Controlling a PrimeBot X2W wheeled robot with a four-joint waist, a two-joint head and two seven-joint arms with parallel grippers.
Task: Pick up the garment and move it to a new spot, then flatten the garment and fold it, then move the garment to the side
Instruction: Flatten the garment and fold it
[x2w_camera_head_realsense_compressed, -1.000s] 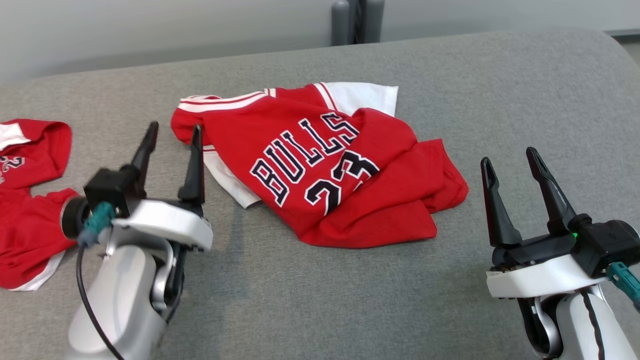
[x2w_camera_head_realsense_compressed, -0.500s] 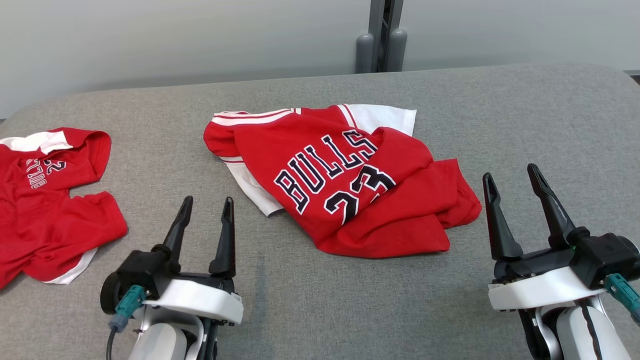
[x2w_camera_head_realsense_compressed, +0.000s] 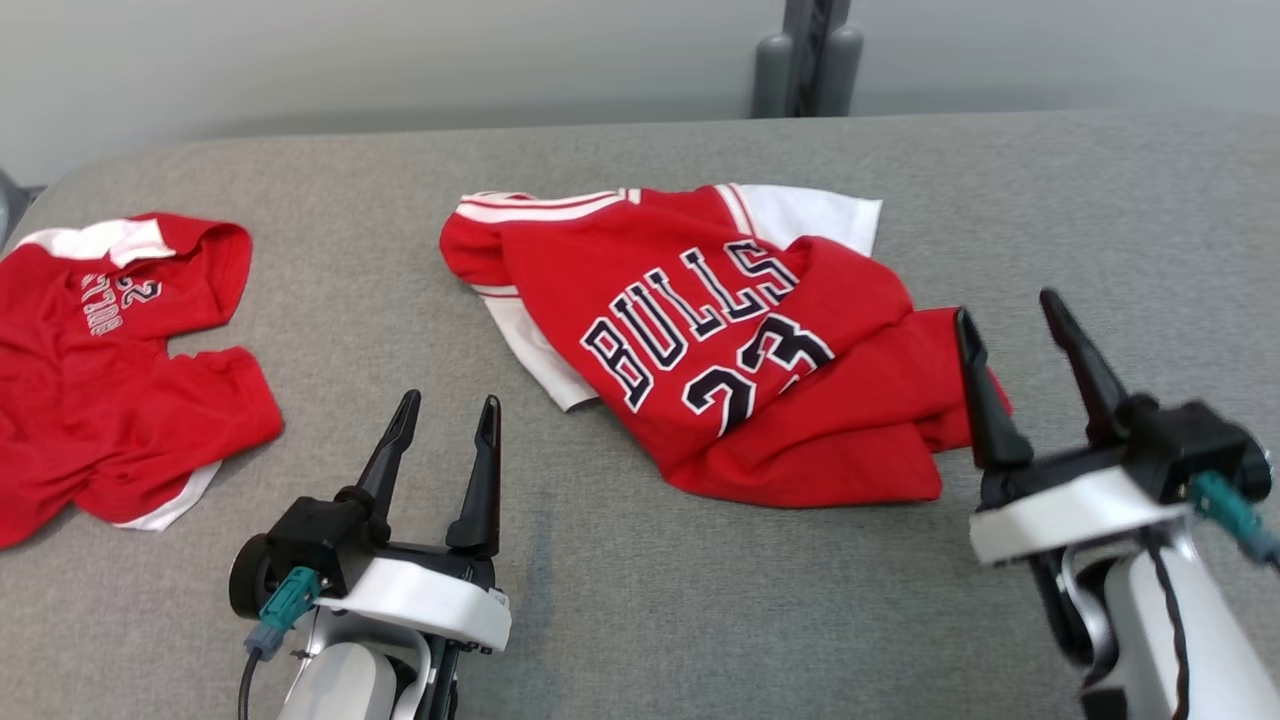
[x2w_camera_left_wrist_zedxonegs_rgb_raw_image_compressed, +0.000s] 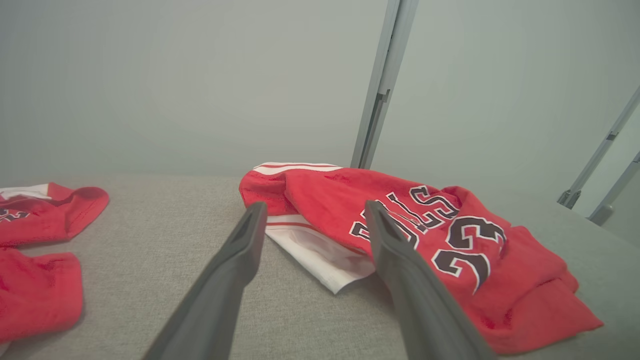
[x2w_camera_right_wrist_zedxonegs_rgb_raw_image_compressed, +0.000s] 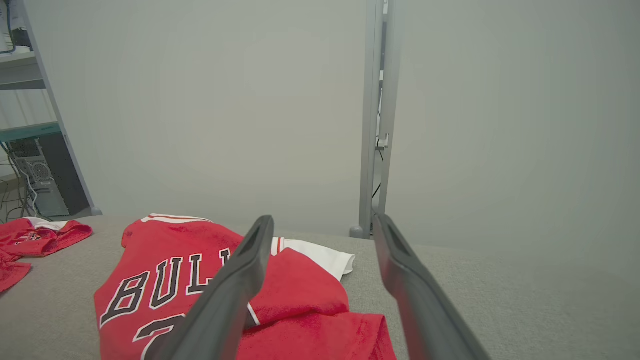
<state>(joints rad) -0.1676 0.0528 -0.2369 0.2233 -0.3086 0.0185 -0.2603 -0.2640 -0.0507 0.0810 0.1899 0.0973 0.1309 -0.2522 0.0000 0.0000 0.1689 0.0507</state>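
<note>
Right gripper (x2w_camera_head_realsense_compressed: 1006, 305) has edged toward the garment (x2w_camera_head_realsense_compressed: 720, 340) — blurred, covering its corner — fingers spread, as on the left gripper (x2w_camera_head_realsense_compressed: 450, 400).

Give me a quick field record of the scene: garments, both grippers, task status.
target garment: red Bulls jersey, crumpled, mid-table
other garment: second red jersey, far left, apart
surface: grey padded table
left gripper: open, empty, short of the jersey's white edge
right gripper: open, empty, by the jersey's right edge
status: not yet picked up
</note>
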